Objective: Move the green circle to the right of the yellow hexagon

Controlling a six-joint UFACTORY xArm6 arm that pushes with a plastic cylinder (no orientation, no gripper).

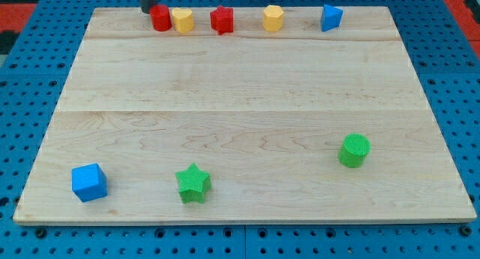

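The green circle (354, 150) stands at the view's lower right of the wooden board (240, 86). The yellow hexagon (273, 18) stands far from it, in the row along the board's top edge, right of centre. My tip (148, 12) is at the view's top left, just left of a red cylinder (160, 18) and close to or touching it. The tip is far from both the green circle and the yellow hexagon. Only the rod's lower end shows.
The top row, from left, holds the red cylinder, a second yellow block (183, 20), a red star (222, 20), the yellow hexagon and a blue triangle (331, 17). A blue cube (89, 182) and a green star (193, 183) stand near the bottom edge.
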